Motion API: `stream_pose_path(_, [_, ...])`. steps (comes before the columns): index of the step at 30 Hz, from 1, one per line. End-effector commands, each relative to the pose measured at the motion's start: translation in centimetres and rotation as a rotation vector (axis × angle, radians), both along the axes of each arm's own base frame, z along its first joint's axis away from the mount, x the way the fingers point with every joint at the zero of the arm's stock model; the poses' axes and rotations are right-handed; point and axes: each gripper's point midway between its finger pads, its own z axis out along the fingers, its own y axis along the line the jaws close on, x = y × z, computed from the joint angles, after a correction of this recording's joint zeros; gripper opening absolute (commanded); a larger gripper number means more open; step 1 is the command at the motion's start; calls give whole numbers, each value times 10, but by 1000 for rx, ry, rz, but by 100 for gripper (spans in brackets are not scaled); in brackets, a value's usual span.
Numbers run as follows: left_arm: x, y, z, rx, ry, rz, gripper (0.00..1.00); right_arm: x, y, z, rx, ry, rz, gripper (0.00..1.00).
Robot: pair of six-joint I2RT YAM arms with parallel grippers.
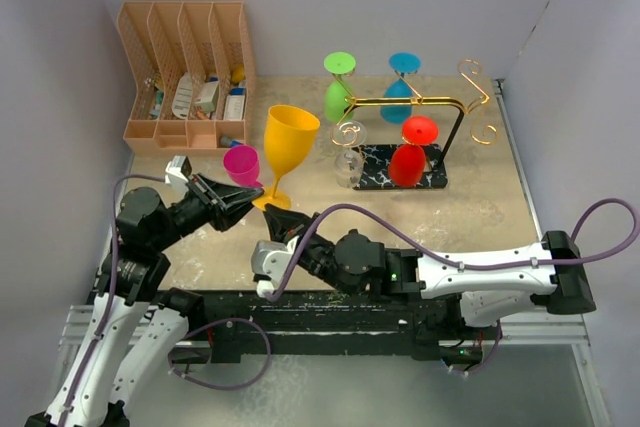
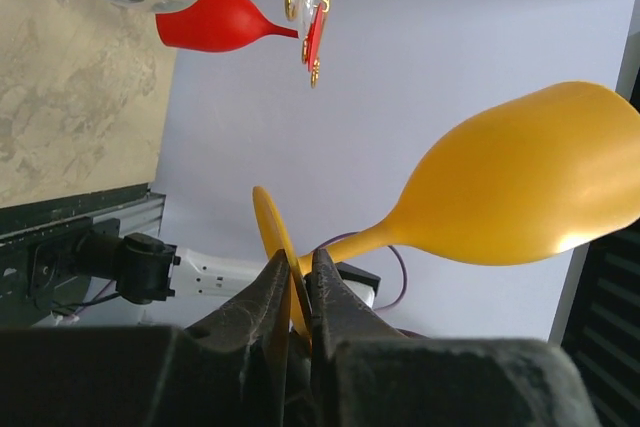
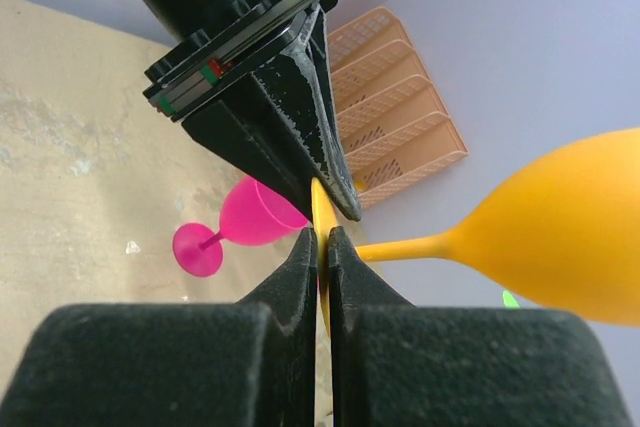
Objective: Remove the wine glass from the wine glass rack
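**Yellow wine glass (image 1: 290, 137) off the wine glass rack (image 1: 440, 107), pinched by both arms**

Walls close the left, back and right. Bare table (image 1: 480, 217) lies in front of the rack. The left gripper (image 1: 252, 202) and right gripper (image 1: 280, 219) have their jaws almost closed, each clamping the foot rim of the upright glass. It is well apart from the rack. A pink glass (image 1: 240, 162) is just beside the left gripper. A green glass (image 1: 338, 99), blue glass (image 1: 399, 97), red glass (image 1: 408, 162) and clear glass (image 1: 347, 167) hang inverted on the rack. The orange organiser (image 1: 180, 137) at back left holds small items.
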Motion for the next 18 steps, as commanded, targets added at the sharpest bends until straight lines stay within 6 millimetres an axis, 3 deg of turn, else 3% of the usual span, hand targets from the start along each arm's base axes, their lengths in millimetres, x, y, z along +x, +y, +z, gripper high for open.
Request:
stream_pose_path(1, [0,-2,17,-41,-108,-13,9,-11,-5,24,87,13,24,2])
stream_pose_path(4, [2,-1,11,-35,-124,1,3,-13,-11,20,72,59,7,23])
stream_pose_path(10, [9,7,2,-23,-200,72,0,-20,-43,20,106,222,-28,52])
stream_pose_path(14, [14,21,-6,73,-300,168,0,-22,-72,29,146,405,-68,55])
stream_pose_path(18, [5,45,-12,185,-409,297,0,-27,-98,32,131,579,-129,51])
